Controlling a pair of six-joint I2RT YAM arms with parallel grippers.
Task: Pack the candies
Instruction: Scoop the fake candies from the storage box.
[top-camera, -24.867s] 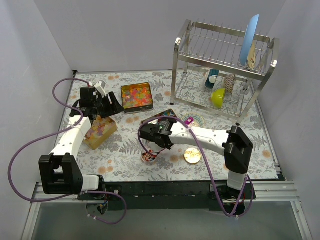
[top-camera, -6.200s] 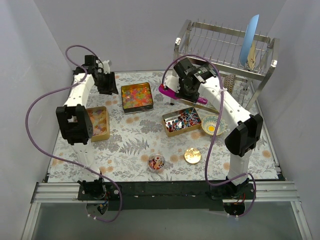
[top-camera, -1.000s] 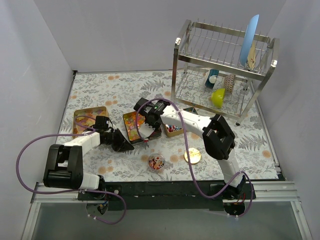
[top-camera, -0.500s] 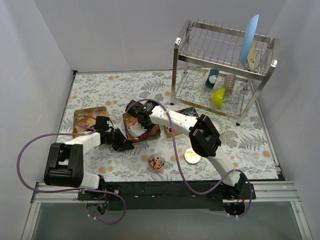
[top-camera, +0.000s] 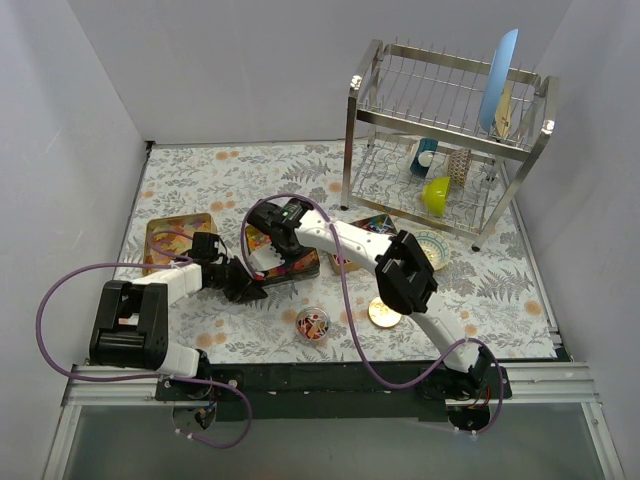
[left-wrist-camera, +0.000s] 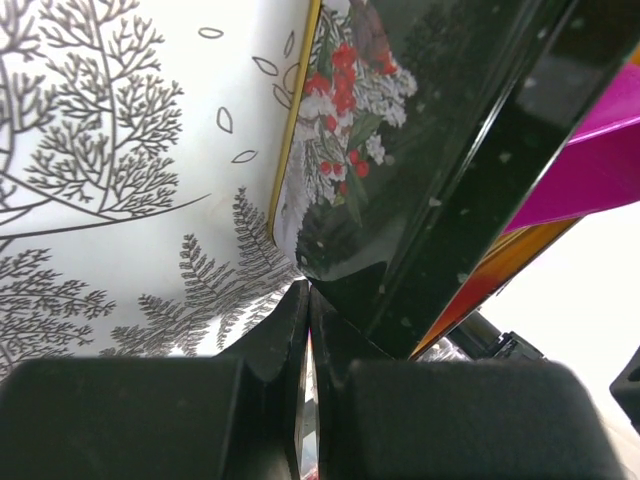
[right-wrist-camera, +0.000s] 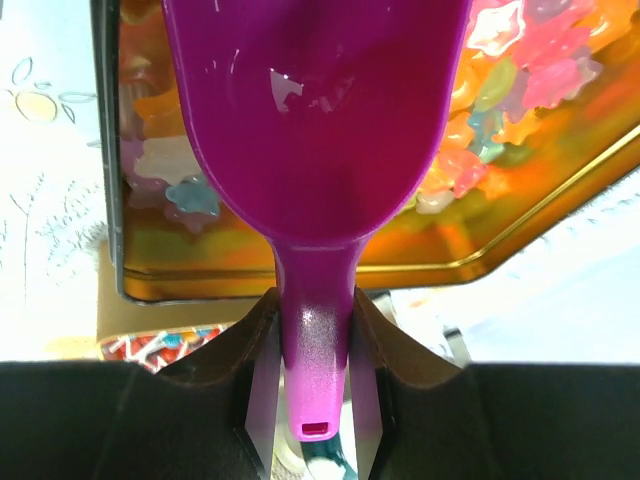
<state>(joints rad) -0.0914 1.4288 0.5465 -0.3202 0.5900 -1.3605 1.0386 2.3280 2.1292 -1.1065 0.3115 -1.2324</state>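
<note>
Pastel gummy candies (right-wrist-camera: 520, 70) fill a gold tin (top-camera: 300, 266) in the middle of the table. My right gripper (right-wrist-camera: 313, 350) is shut on the handle of a purple scoop (right-wrist-camera: 320, 130), whose empty bowl hangs over the tin's left half. In the top view that right gripper (top-camera: 272, 236) sits above the tin. My left gripper (top-camera: 250, 290) is shut, empty, its tips (left-wrist-camera: 305, 300) pressed against the tin's dark holly-printed side (left-wrist-camera: 400, 150), which looks tilted up. A small round jar (top-camera: 313, 323) holds mixed candies. Orange candies lie in another tin (top-camera: 178, 240) at the left.
A third tin with wrapped candies (top-camera: 365, 240) is half hidden behind the right arm. A flat gold lid (top-camera: 384, 312) lies near the front, a small patterned plate (top-camera: 433, 250) to its right. A steel dish rack (top-camera: 450, 130) stands at the back right.
My right gripper has carried the scoop leftward over the gummy tin. The left gripper has closed at the tin's near-left corner, shifting only slightly.
</note>
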